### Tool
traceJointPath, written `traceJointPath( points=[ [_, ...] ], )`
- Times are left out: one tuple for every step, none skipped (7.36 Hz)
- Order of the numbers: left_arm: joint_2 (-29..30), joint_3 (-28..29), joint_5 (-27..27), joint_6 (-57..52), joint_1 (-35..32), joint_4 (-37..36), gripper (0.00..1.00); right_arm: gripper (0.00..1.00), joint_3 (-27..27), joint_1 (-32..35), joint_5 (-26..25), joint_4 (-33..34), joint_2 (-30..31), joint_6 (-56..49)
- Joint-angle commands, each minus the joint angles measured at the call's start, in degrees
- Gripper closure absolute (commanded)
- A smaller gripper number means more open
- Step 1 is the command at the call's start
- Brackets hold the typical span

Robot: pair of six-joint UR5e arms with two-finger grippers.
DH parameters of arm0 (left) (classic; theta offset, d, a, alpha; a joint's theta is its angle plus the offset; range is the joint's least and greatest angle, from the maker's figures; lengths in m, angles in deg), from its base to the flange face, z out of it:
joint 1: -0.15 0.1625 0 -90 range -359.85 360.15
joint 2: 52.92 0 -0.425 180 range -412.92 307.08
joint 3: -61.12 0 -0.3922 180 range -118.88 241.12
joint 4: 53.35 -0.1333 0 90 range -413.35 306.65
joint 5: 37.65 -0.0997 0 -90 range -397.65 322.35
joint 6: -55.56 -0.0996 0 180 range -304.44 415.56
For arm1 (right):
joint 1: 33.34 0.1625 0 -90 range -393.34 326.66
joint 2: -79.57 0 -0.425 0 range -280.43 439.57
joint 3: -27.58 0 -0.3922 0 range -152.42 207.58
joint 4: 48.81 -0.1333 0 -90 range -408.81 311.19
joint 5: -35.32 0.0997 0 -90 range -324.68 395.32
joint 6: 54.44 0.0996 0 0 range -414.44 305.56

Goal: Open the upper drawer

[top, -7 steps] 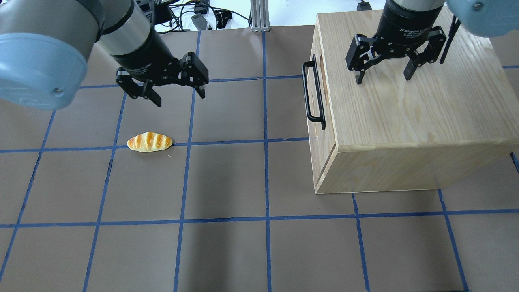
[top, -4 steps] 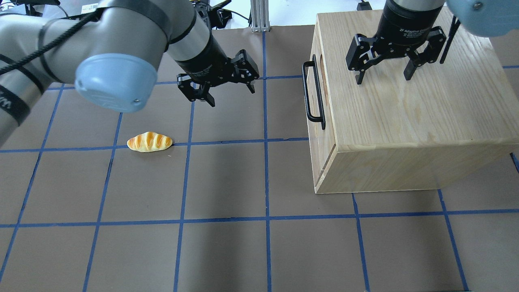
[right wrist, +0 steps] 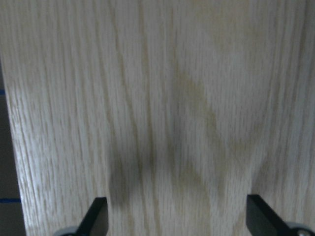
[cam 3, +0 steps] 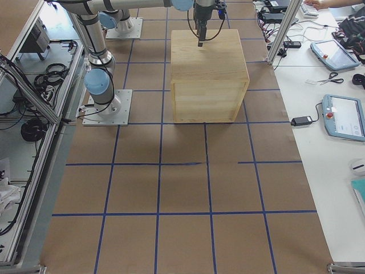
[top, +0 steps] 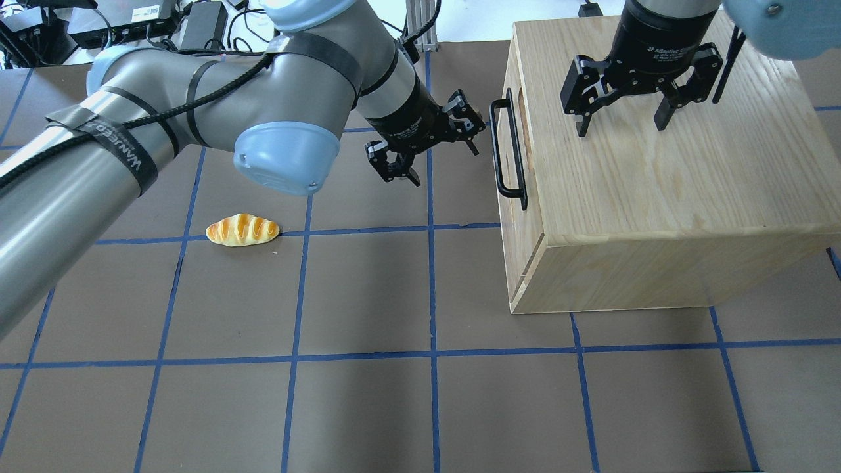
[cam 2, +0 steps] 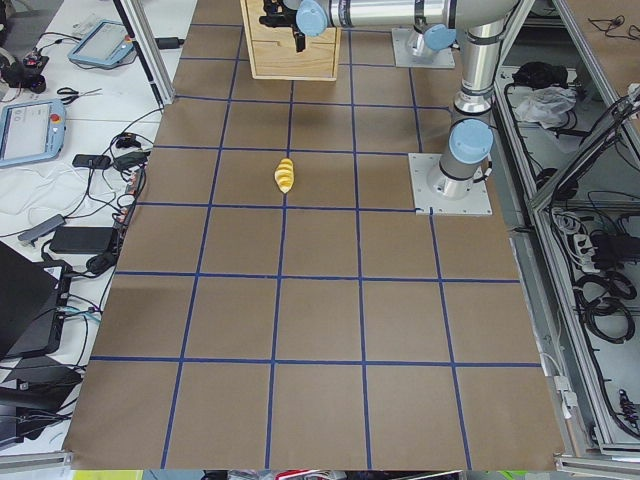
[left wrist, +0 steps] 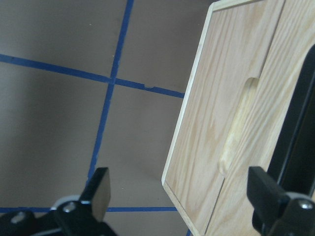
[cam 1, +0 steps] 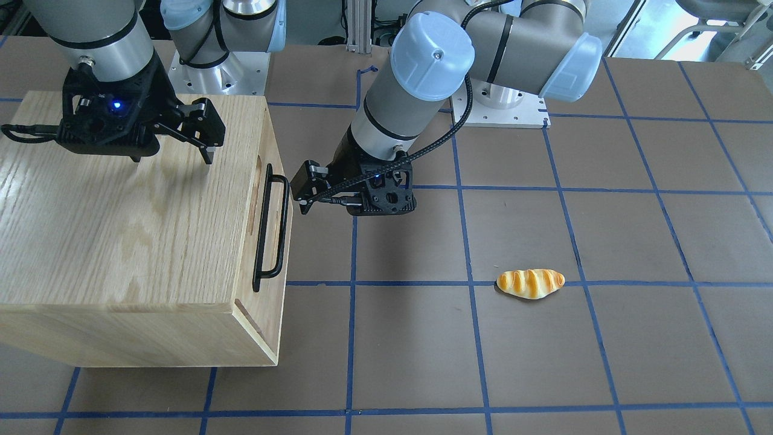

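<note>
The upper drawer [top: 531, 226] sits closed in the oak cabinet [top: 657, 164], its front facing the table's middle. Its black bar handle [top: 509, 148] also shows in the front-facing view [cam 1: 269, 229]. My left gripper [top: 443, 161] is open and empty, hovering just beside the handle without touching it. In the left wrist view the drawer front [left wrist: 266, 113] and its finger slot [left wrist: 236, 128] lie close ahead between the open fingers, with the handle at the right edge, partly behind the right finger. My right gripper [top: 621, 128] is open and empty just above the cabinet top [right wrist: 172, 98].
A toy bread roll [top: 242, 230] lies on the brown table [top: 368, 295], well away from the cabinet on my left side. It also shows in the front-facing view [cam 1: 530, 283]. Cables and boxes sit beyond the far table edge [top: 131, 20].
My left gripper has swung across from above the bread roll's side toward the cabinet and now hovers next to the handle. The right gripper, drawer and roll have not moved.
</note>
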Motion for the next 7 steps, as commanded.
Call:
traceJointPath(
  points=[
    [1.87, 0.49, 8.61, 0.11, -0.62, -1.50, 0.00, 0.00, 0.04, 0.00, 0.00, 0.00, 0.00, 0.02],
    [1.96, 0.58, 8.74, 0.19, -0.62, -1.77, 0.00, 0.00, 0.04, 0.00, 0.00, 0.00, 0.00, 0.02],
    [2.31, 0.58, 8.92, 0.02, -0.62, -1.86, 0.00, 0.00, 0.04, 0.00, 0.00, 0.00, 0.00, -0.06],
    [3.10, 0.50, 8.75, -0.42, -0.62, -3.95, 0.00, 0.00, 0.04, 0.00, 0.00, 0.00, 0.00, 0.02],
    [4.23, 0.50, 8.66, -0.60, -0.62, -6.58, 0.00, 0.00, 0.04, -0.09, 0.00, 0.00, 0.00, 0.02],
    [4.51, 0.50, 8.48, -1.47, -0.62, -6.60, 0.00, 0.00, 0.04, -0.09, 0.00, 0.00, 0.00, 0.02],
    [4.51, 0.32, 6.04, -3.65, -0.53, -6.60, 0.00, 0.00, 0.04, 0.00, 0.00, 0.00, 0.00, -0.06]
  ],
)
